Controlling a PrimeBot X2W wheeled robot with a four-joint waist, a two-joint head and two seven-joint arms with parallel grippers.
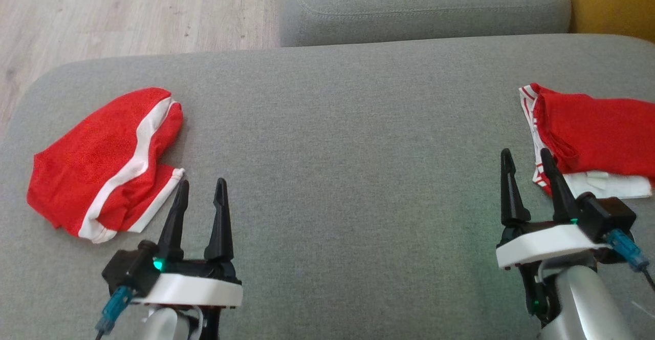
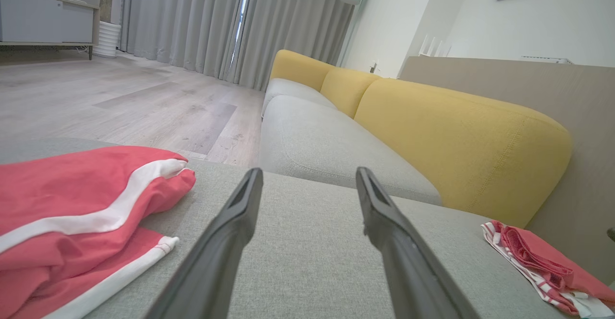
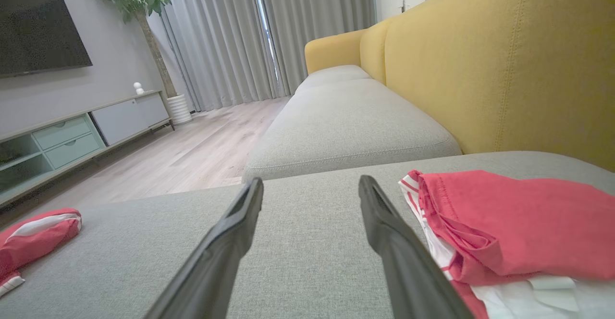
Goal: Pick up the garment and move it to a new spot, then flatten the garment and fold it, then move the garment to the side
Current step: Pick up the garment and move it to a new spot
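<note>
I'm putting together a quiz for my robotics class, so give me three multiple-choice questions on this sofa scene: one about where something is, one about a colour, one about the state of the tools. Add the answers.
1. Where do the red shorts lie?
A) on the grey cushion, beside the left tool
B) on the wood floor
C) on the television stand

2. What colour is the sofa's backrest?
A) blue
B) yellow
C) black

3. How do the left tool and the right tool stand?
A) both open, holding nothing
B) left shut on the shorts
C) right shut on a towel

Answers:
1 A, the shorts rest on the cushion just left of the left tool.
2 B, both wrist views show yellow upholstery.
3 A, each pair of fingers is spread with bare cushion between.
</note>
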